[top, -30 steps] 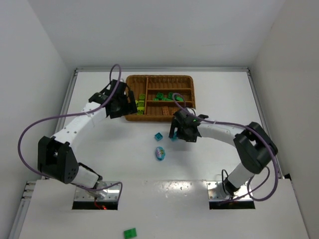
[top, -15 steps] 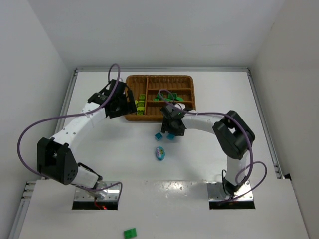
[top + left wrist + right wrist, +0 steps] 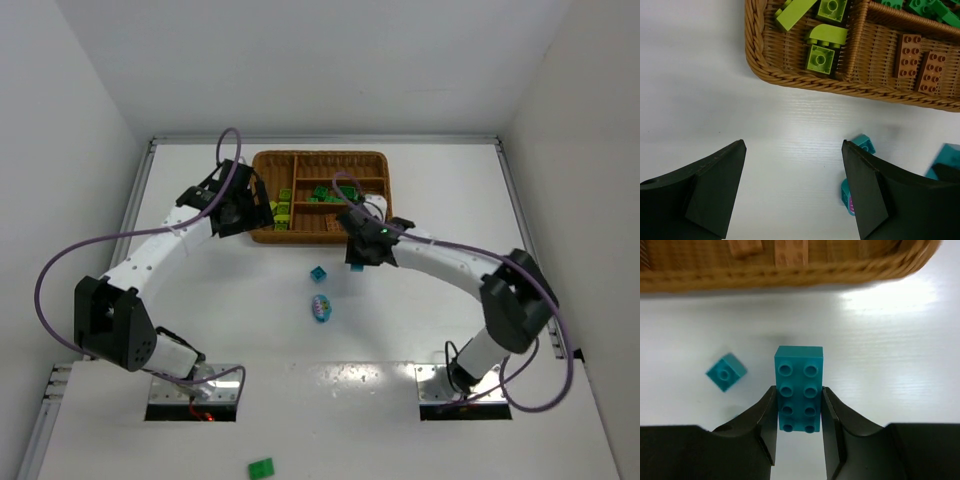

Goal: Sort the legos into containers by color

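A teal-blue plastic brick with eight studs (image 3: 798, 389) sits between the two black fingers of the right gripper (image 3: 798, 407), which is closed narrowly on the brick's long sides. The brick is outside the tray, over the white table (image 3: 200, 290), just in front of the tray's near wall. It does not touch the table. A small teal-blue brick with one stud (image 3: 726, 372) lies on the table near it, to its left in the wrist view and not touching it. Further toward the arm bases lies a small oval teal object with pink marks (image 3: 320, 307).

The rectangular brown wicker tray (image 3: 320, 153) stands at the far middle of the table. Its narrow side section holds the lime green bricks (image 3: 821, 59). The long section nearest to the arms holds two orange-brown flat bricks (image 3: 920, 62), side by side. The dark green bricks (image 3: 325, 193) lie in the middle long section.

The left gripper (image 3: 793, 165) hangs over the table by the tray's near left corner. Its fingers are spread wide and hold nothing. One bright green brick (image 3: 261, 467) lies well apart from everything, on the white surface in front of the arm bases.
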Robot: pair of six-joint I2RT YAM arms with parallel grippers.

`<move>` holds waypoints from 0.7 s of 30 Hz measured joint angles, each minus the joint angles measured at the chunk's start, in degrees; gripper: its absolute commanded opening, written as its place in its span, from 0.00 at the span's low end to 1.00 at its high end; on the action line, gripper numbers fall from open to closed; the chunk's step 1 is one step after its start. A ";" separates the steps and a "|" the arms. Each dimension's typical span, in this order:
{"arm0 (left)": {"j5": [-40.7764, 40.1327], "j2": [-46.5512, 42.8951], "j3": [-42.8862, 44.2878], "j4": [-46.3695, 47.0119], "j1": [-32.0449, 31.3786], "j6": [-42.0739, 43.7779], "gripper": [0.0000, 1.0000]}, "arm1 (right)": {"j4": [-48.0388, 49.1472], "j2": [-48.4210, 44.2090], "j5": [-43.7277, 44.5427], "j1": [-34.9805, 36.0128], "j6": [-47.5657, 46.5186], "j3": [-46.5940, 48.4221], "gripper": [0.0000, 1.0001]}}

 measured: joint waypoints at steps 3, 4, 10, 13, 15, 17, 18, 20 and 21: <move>-0.24 0.00 0.00 0.00 0.00 0.00 0.84 | -0.46 -5.09 0.57 -2.36 -2.89 1.36 0.16; -0.26 0.00 0.00 -0.02 0.00 0.00 0.84 | -0.61 -5.03 0.74 -3.80 -3.93 3.15 0.17; -0.44 0.00 0.00 0.00 0.00 0.11 0.84 | 0.35 9.44 -0.39 -12.28 -9.40 24.57 0.18; -0.48 0.02 0.00 0.00 0.00 0.20 0.84 | -0.81 18.78 -0.98 -14.38 -11.02 36.30 0.18; -0.46 0.02 0.00 0.00 0.00 0.22 0.84 | -0.70 24.57 -1.68 -15.23 -11.67 43.10 0.18; -0.39 0.13 0.04 0.00 0.00 0.44 0.84 | -1.29 29.18 -1.95 -16.13 -12.09 48.22 0.20; -0.20 0.24 0.04 0.09 0.00 0.68 0.84 | -1.25 31.12 -1.99 -16.44 -12.26 50.14 0.20; 0.57 0.46 0.04 0.92 0.00 0.94 0.84 | -1.29 34.47 -2.08 -16.98 -12.57 53.05 0.21; 1.25 0.59 0.04 1.70 0.00 1.07 0.84 | -1.31 35.89 -2.05 -17.29 -12.76 54.25 0.21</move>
